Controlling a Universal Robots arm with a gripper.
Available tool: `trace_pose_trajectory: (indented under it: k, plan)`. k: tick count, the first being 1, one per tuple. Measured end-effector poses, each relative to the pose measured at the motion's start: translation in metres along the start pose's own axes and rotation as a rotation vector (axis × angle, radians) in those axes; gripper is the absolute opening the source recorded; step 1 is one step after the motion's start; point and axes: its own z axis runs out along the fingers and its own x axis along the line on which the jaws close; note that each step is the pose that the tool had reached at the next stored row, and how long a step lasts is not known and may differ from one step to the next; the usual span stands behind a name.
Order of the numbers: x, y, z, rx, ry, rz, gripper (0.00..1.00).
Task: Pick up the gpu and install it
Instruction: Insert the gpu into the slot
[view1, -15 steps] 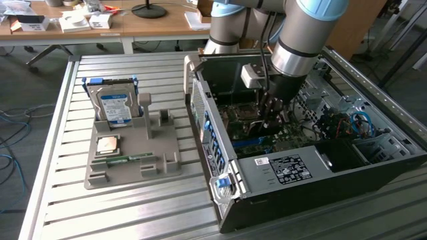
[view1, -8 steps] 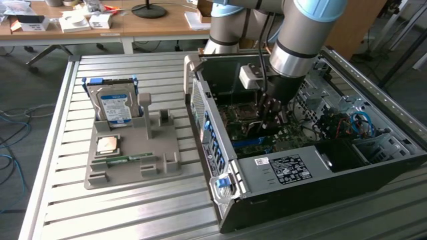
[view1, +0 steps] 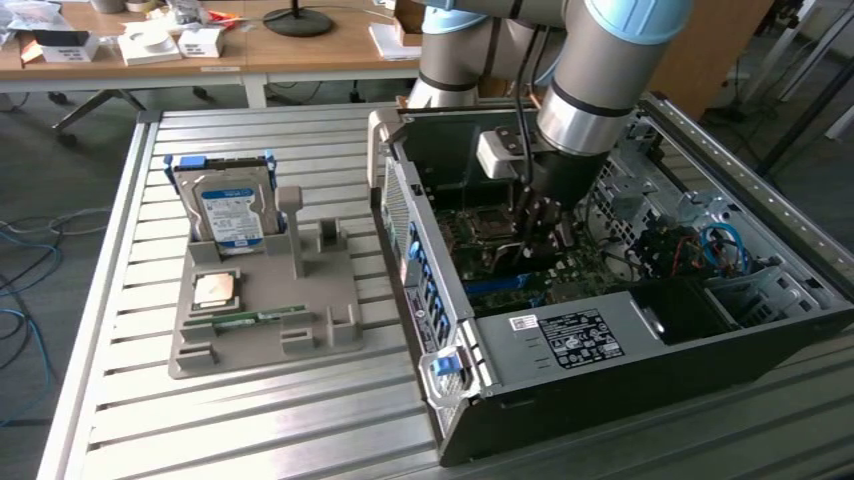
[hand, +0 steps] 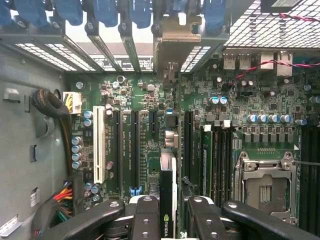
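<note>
Exterior view: arm (view1: 587, 90) reaches down into the open computer case (view1: 747, 330); gripper (view1: 545, 225) sits low over the motherboard, its tips lost among dark parts. The tray (view1: 334, 340) on the exterior view's left carries a hard drive (view1: 230, 210) and a RAM stick (view1: 260, 318). Wrist view: gripper (hand: 170, 220) half-closed, clamping the gpu (hand: 167, 175) edge-on over the motherboard (hand: 145, 100), between a black expansion slot (hand: 134, 150) and the memory slots (hand: 215, 160). The card's near end is cut off at the frame edge.

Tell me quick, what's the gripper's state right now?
Gripper: closed on the gpu, holding it edge-on over the motherboard.
</note>
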Motion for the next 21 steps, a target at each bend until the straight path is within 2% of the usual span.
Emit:
trace_pose_trajectory:
  k: [12, 18, 21]
  plan:
    - [0.0001, 0.0030, 0.0001, 0.0000, 0.0002, 0.000, 0.27]
    - [0.0002, 0.0077, 0.0002, 0.0002, 0.0002, 0.000, 0.27]
    - [0.0004, 0.0077, 0.0043, 0.0003, 0.0002, 0.000, 0.27]
